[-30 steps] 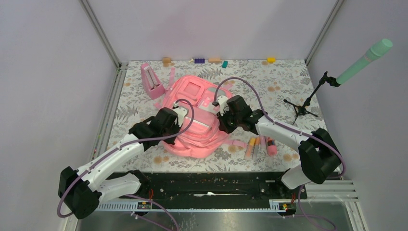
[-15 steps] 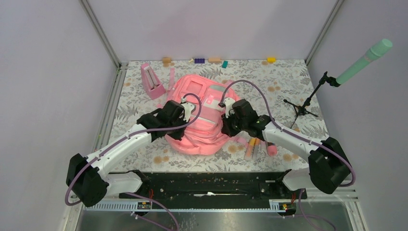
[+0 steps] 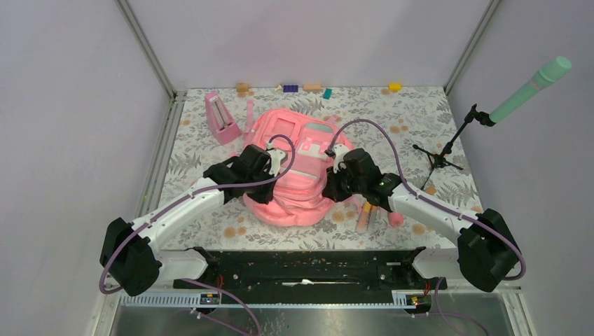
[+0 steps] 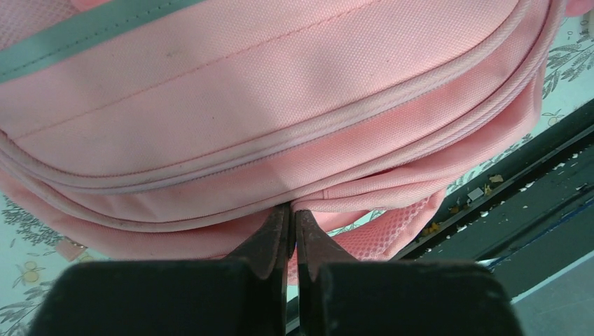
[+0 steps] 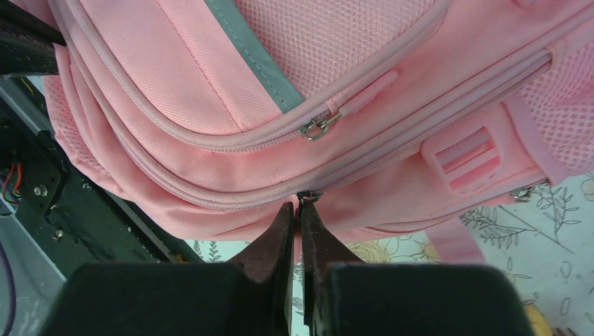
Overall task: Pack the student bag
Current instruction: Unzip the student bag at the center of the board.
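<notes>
Student bag (image 3: 294,199): flat on the flowered table (image 3: 420,119) at centre, front pockets up, zipped all round as far as can be seen.
Long axis: near to far, leaning a little right at the far end; rounded end toward the arm bases.
Left gripper (image 4: 291,213): on the bag's left flank, fingers pressed together, tips against a fold of fabric under the lower seam (whether any cloth is caught between them, impossible to tell).
Right gripper (image 5: 298,210): on the right flank, fingers all but together, apparently nipping the zip pull (image 5: 308,197) of the main compartment.
Front-pocket slider (image 5: 316,127): just above on the bag, untouched.
Key relation: zip track curving from the right gripper round the near end toward the left gripper, so the pull lies at the right arm's fingertips and well out of the left arm's way.
Step in hand: probably opening the main zip, right arm drawing, left arm bracing.
Waiting to go in: markers (image 3: 365,215) just right of the bag, near the right arm.
Elsewhere: pink triangular stand (image 3: 223,119) far left of the bag.
</notes>
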### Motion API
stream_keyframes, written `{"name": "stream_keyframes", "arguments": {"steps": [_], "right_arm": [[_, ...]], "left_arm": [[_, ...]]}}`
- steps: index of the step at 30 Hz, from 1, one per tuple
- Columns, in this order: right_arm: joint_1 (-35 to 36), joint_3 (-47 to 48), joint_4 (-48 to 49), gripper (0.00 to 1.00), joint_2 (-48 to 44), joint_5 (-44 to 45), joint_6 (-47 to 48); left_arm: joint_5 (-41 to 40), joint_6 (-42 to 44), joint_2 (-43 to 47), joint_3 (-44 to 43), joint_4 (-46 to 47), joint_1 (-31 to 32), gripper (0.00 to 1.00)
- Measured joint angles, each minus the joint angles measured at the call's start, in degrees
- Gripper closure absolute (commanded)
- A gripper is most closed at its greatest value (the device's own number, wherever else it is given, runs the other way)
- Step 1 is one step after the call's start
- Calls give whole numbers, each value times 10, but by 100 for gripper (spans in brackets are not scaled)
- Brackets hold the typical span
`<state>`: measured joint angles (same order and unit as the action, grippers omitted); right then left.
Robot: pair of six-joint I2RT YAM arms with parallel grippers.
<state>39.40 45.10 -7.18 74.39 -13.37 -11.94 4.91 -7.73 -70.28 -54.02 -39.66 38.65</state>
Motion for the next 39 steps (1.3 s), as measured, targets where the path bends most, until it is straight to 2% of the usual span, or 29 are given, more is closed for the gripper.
{"name": "stream_keyframes", "arguments": {"steps": [10,11,13,14,15,18,23,27,33,35,37,39], "right_arm": [[13,-47,34,100,-43,7,-61],[16,-49,34,100,-46,8,-64],[22,-51,34,100,-47,10,-67],[24,-53,34,100,-47,13,-68],[27,-55,34,100,-47,17,-68],[33,-62,36,100,-48,32,-68],[45,-64,43,100,-49,37,-68],[50,-64,49,100,-49,32,-67],[50,-64,51,100,-49,28,-67],[50,-64,52,100,-49,27,-67],[50,-64,53,100,-49,26,-67],[50,-64,54,100,-49,25,-67]], "left_arm": [[44,-22,-32,0,4,-2,100],[50,-24,-34,0,4,-2,96],[59,-27,-37,0,6,-2,83],[64,-29,-37,1,7,-2,74],[68,-30,-37,1,9,-2,61],[81,-46,-29,1,22,1,38],[74,-57,28,0,64,9,15],[33,-57,62,-26,84,-29,9],[6,-85,51,-37,102,-152,6],[14,-99,36,-30,112,-191,9],[21,-112,21,-17,119,-223,19],[43,-122,9,-3,126,-247,22]]}}
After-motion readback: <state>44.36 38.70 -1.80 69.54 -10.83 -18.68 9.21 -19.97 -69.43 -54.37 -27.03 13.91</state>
